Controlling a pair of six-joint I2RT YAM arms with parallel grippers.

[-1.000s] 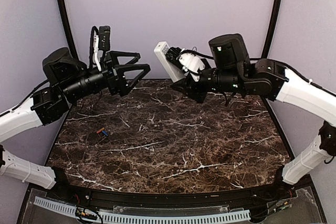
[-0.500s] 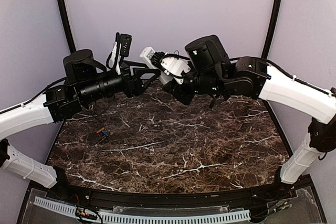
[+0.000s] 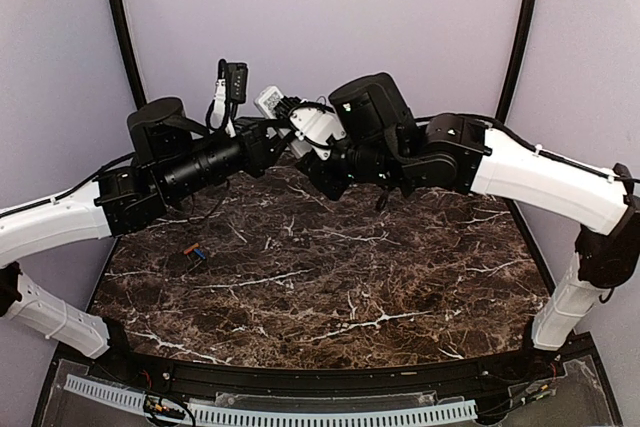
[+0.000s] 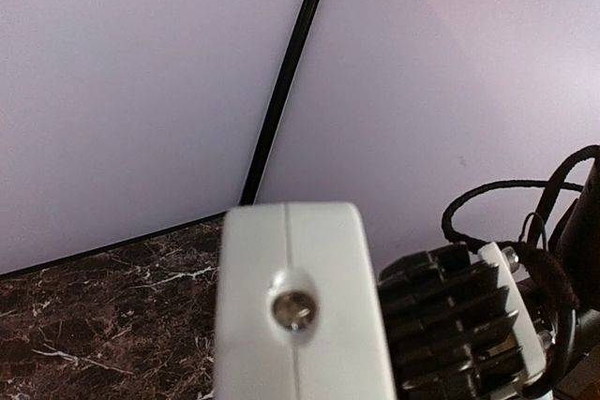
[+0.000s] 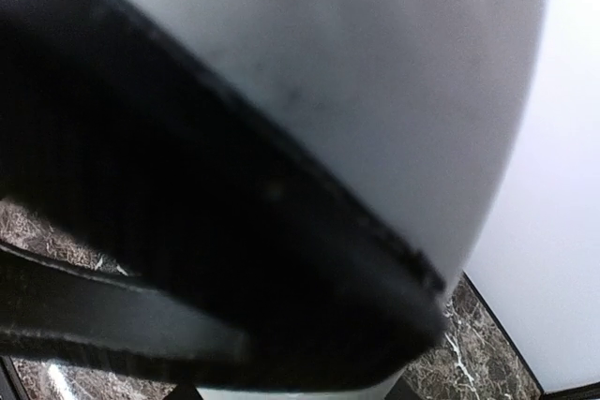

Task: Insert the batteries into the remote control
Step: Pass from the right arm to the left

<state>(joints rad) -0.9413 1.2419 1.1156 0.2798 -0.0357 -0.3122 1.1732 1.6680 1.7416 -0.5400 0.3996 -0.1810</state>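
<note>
The white remote control (image 3: 269, 102) is held up in the air above the back of the marble table (image 3: 330, 277). My right gripper (image 3: 299, 123) is shut on its lower part. My left gripper (image 3: 271, 135) reaches in from the left with its fingers closed in on the same remote. The left wrist view has the remote's end face (image 4: 295, 306) with a small round screw head right in front of it. A blurred white side of the remote (image 5: 375, 63) fills the right wrist view over a dark finger. The orange and blue batteries (image 3: 195, 250) lie on the table at the left.
Purple walls with black frame posts (image 3: 122, 27) stand close behind both arms. The right arm's black ribbed wrist (image 4: 459, 316) sits just right of the remote in the left wrist view. A white slotted cable tray (image 3: 300, 413) runs along the near edge.
Both arms have moved toward each other at the back. The left gripper's wide-open fingers have closed in on the remote. The right gripper has carried the remote leftward.
</note>
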